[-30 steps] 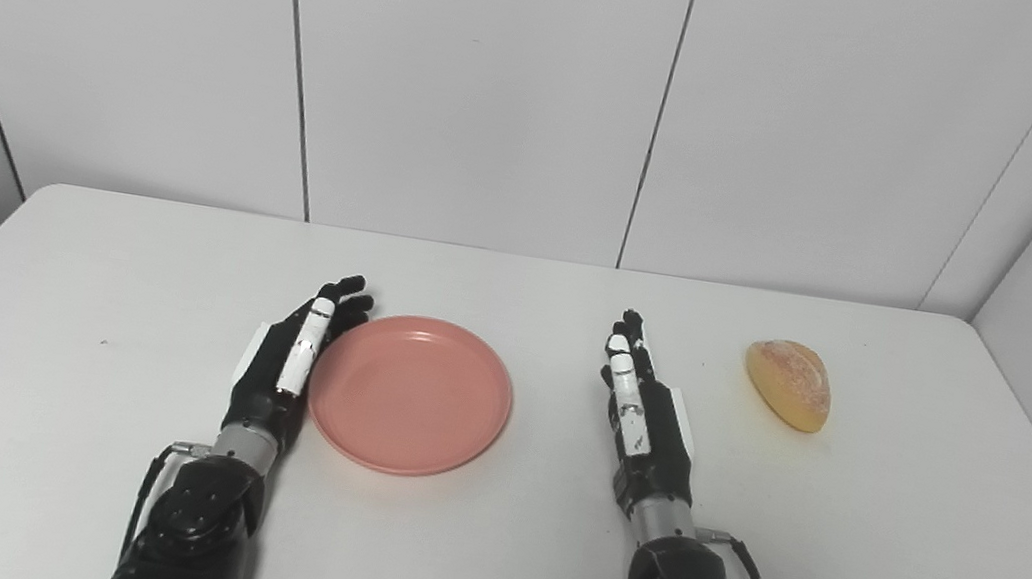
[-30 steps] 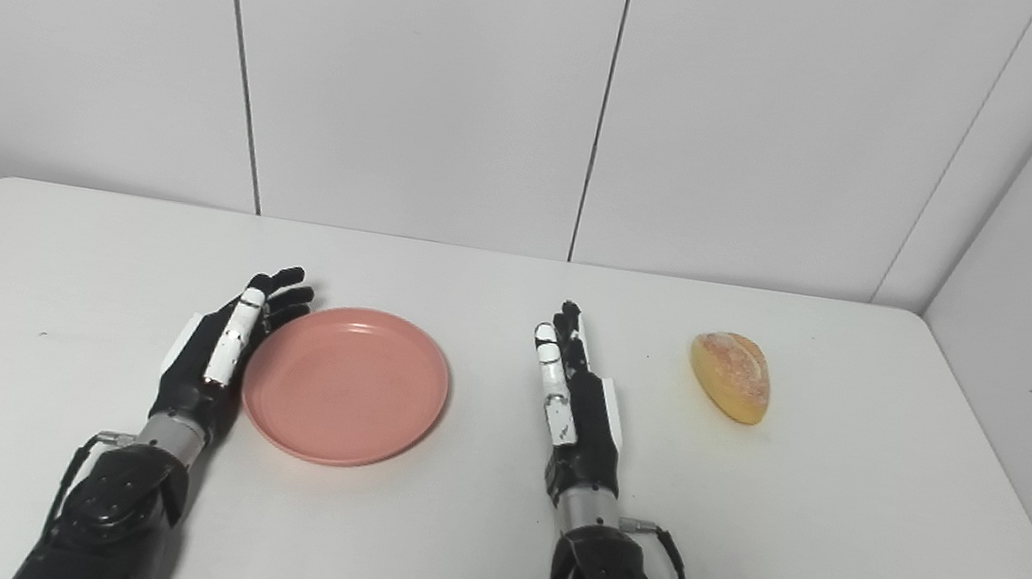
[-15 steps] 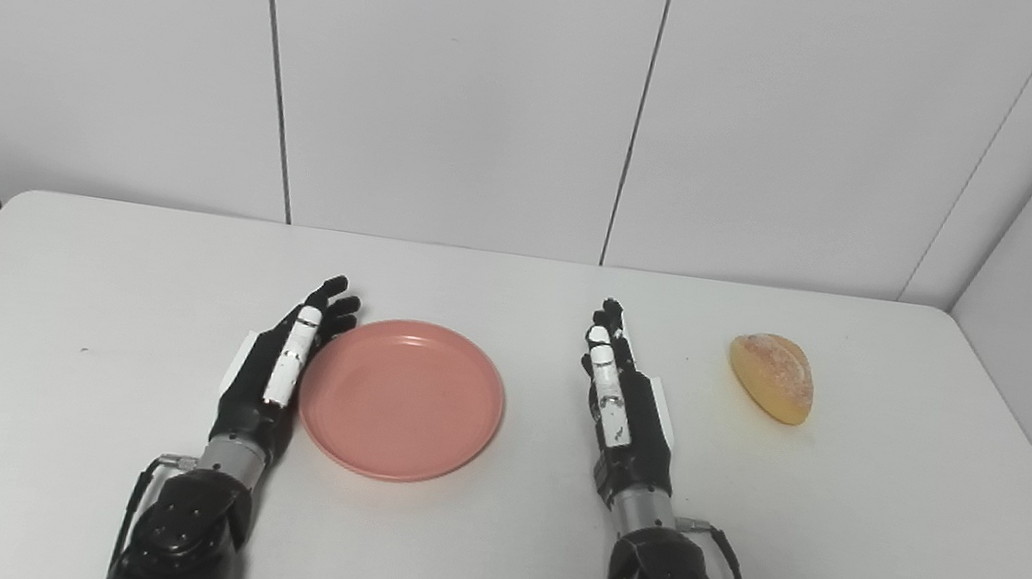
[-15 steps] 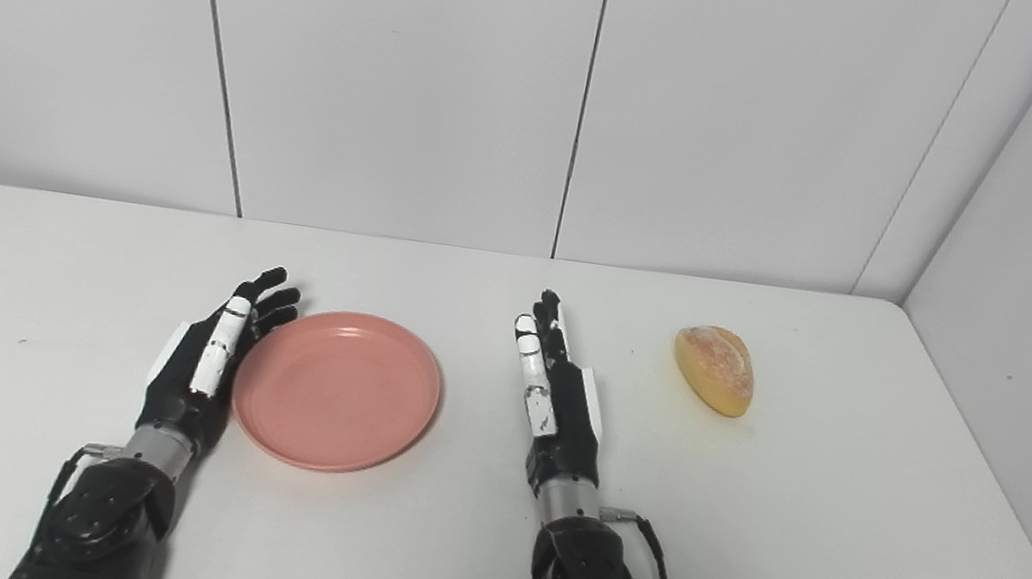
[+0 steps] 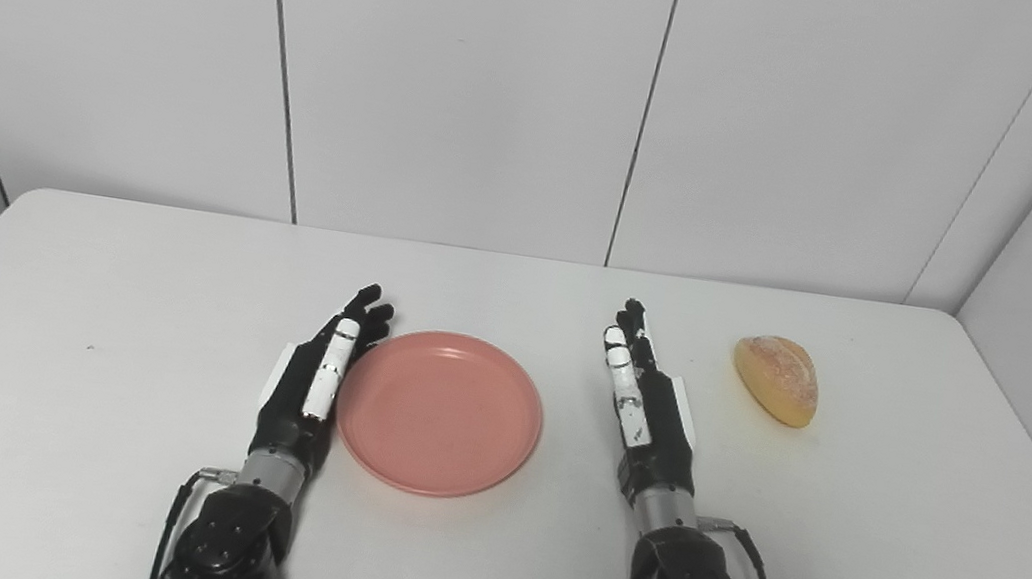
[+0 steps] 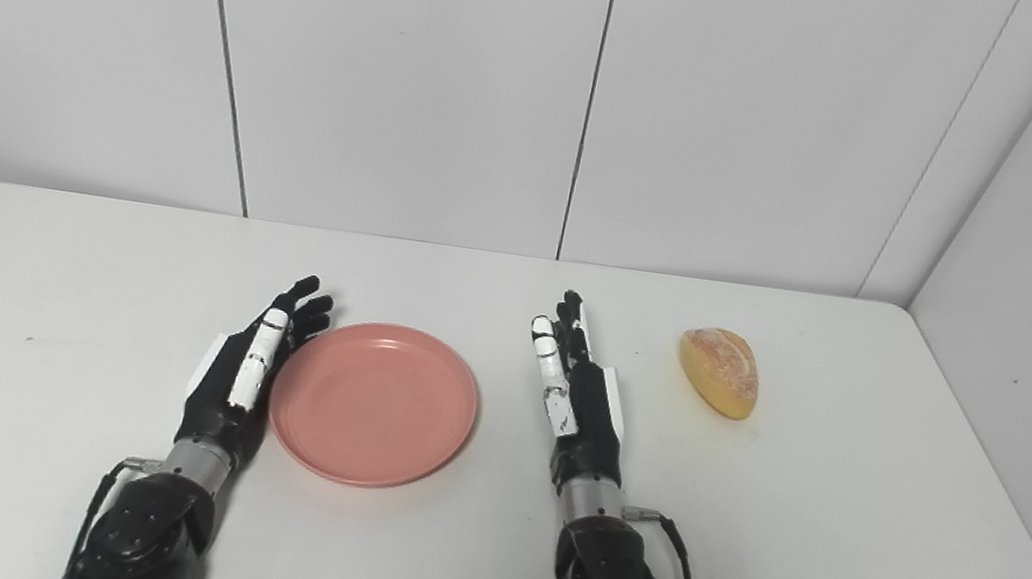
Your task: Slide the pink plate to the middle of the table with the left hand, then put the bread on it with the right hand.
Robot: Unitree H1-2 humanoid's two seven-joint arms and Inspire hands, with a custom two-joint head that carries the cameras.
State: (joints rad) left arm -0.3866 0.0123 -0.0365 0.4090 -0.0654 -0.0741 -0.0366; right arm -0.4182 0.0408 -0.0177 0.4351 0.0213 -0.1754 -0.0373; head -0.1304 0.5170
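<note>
Black-and-white, the left hand [image 5: 311,382] stands on its edge with its fingers stretched out and slightly spread, its inner side laid against the left rim of the pink plate [image 5: 440,412]. It clasps nothing: set like this it works as a flat paddle, which suits a sideways push better than a pinch on so shallow a rim. The plate lies flat on the white tabletop [image 5: 52,426], a little left of the midline between the left and right edges and nearer the near edge than the far one, so the slide looks close to done but perhaps not finished.

The right hand [image 5: 650,414] stands just past the plate's right rim, apart from it, also on edge with fingers straight and holding nothing. It seems to be waiting its turn, and its place leaves little free room for the plate to travel further right.

The bread [image 5: 776,379] rests untouched toward the right edge, beyond the right hand and well apart from the plate.
</note>
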